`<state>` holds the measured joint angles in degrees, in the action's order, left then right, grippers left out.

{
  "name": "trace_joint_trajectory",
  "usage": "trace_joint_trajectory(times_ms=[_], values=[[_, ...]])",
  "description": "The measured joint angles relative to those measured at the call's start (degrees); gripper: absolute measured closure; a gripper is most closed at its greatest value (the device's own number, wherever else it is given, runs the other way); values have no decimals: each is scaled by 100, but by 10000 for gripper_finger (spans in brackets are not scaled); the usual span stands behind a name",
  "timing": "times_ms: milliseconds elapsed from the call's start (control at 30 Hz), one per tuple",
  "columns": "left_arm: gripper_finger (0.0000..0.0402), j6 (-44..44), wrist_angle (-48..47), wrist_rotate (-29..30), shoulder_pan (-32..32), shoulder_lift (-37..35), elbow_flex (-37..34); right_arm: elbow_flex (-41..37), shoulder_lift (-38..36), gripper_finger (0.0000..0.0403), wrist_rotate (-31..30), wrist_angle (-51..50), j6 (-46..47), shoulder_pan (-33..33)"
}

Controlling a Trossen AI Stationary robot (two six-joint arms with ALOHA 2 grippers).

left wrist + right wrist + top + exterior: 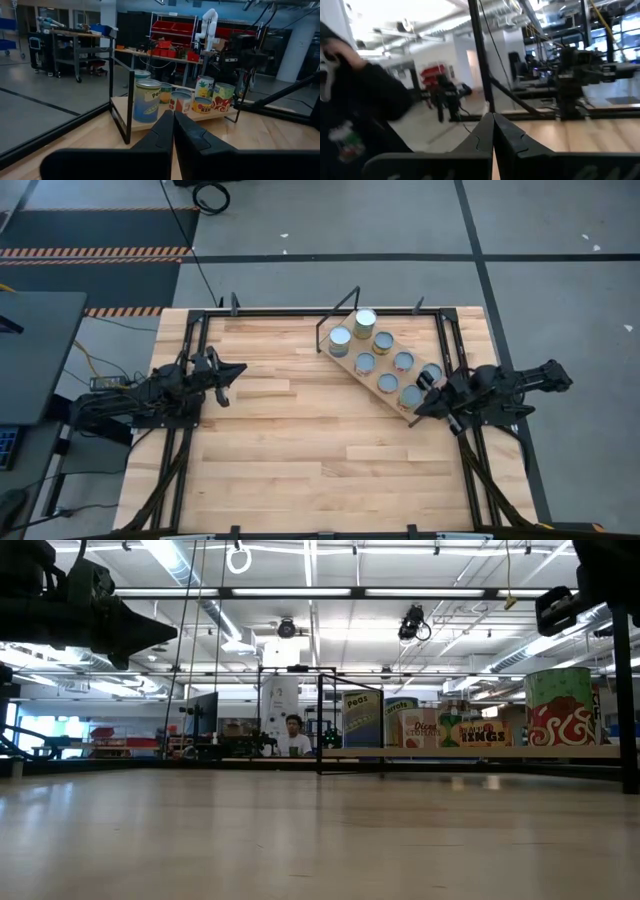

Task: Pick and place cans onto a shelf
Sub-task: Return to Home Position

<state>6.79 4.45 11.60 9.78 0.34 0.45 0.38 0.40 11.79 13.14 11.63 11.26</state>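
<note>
The shelf (384, 362), a light wooden board on a black wire frame, stands slantwise at the table's far right. Several cans (364, 363) stand upright on it in two rows. They also show in the low view (560, 706) and the left wrist view (147, 100). My left gripper (236, 370) is shut and empty, above the table's left half, pointing at the shelf. My right gripper (420, 408) is shut and empty, raised beside the shelf's near right end. In the low view both grippers hang high above the tabletop.
The bare planked tabletop (320, 450) spreads between the arms and toward the near edge. Black frame bars (300, 311) run along the table's edges. A person (293, 736) sits in the room far behind the table. A dark shape (355, 110) fills the right wrist view's side.
</note>
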Motion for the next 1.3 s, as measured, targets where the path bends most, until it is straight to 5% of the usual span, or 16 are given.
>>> trace_joint_trajectory(times_ms=[300, 1300], values=[[382, -1, 2, -2, 0, 0, -2, 20, 0, 391, -78, -359, -970, -12], [385, 2, 2, -2, 0, 0, -4, 0, 13, 391, -122, 93, -972, -15]])
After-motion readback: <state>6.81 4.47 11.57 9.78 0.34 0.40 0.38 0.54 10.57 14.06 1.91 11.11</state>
